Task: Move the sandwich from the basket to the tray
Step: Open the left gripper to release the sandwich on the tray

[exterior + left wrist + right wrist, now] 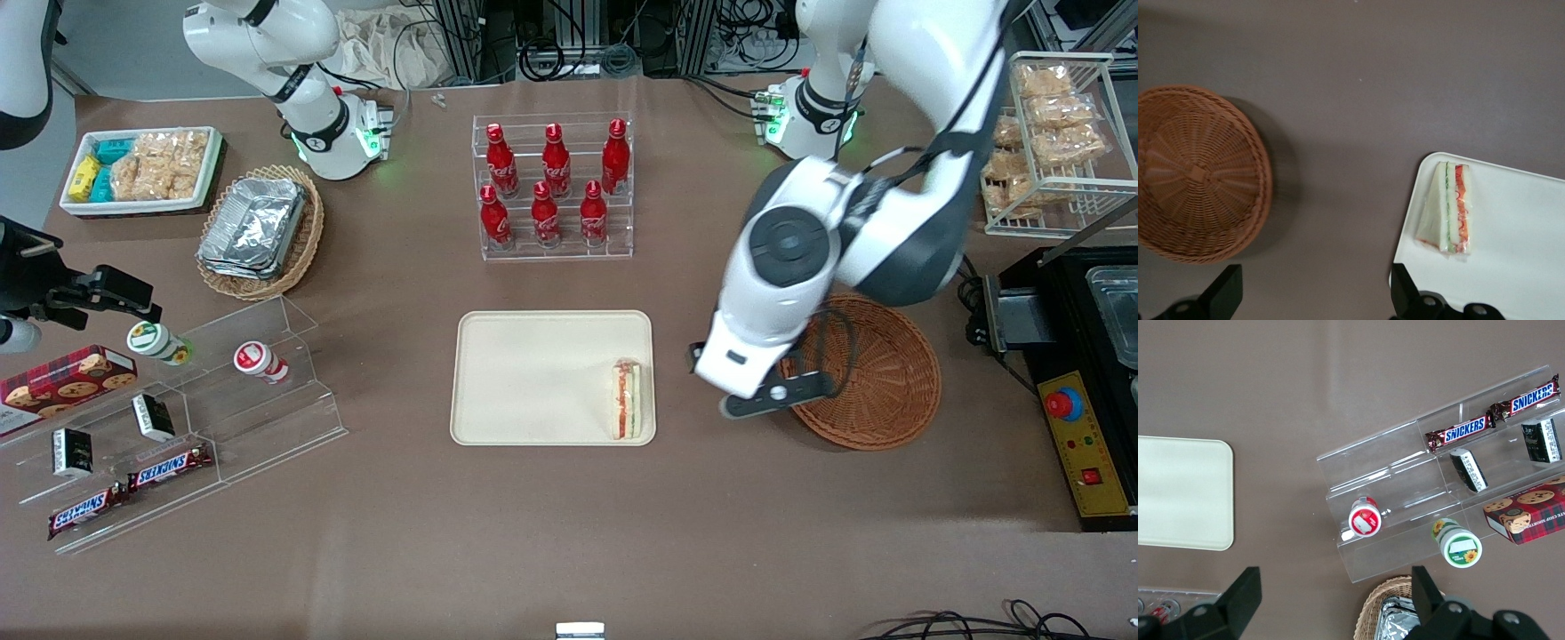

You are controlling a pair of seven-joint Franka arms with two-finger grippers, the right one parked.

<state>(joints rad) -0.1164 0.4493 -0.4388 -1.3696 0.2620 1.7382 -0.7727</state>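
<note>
Front view first: the sandwich (pixel 627 399) lies on the tray (pixel 533 373), close against the tray's short edge that faces the working arm's end of the table, with its red and green filling stripes showing. The tray sits near the middle of the brown table (pixel 569 533). The basket (pixel 880 378) stands on the table well apart from the tray, toward the working arm's end, and holds nothing. The left arm's gripper (pixel 711 378) hangs above the strip of table between tray and basket, mostly hidden under the arm's white wrist. Farther from the camera than the tray, a clear rack holds 6 red bottles (pixel 553 191). Toward the parked arm's end sit a tan oval basket of foil trays (pixel 258 233) and a white tray of snack packets (pixel 142 169) near that corner.

Left wrist view: the sandwich (pixel 1449 207) rests in a rounded corner of the tray (pixel 1511 267), bread side toward the basket (pixel 1198 173). Bare table separates basket and tray. The 2 black fingertips (pixel 1225 290) stand wide apart with nothing between them.

Right wrist view: 2 Snickers bars (pixel 1491 413) and 2 small cups (pixel 1365 519) lie on a clear stepped stand, beside a cookie box (pixel 1528 513).
</note>
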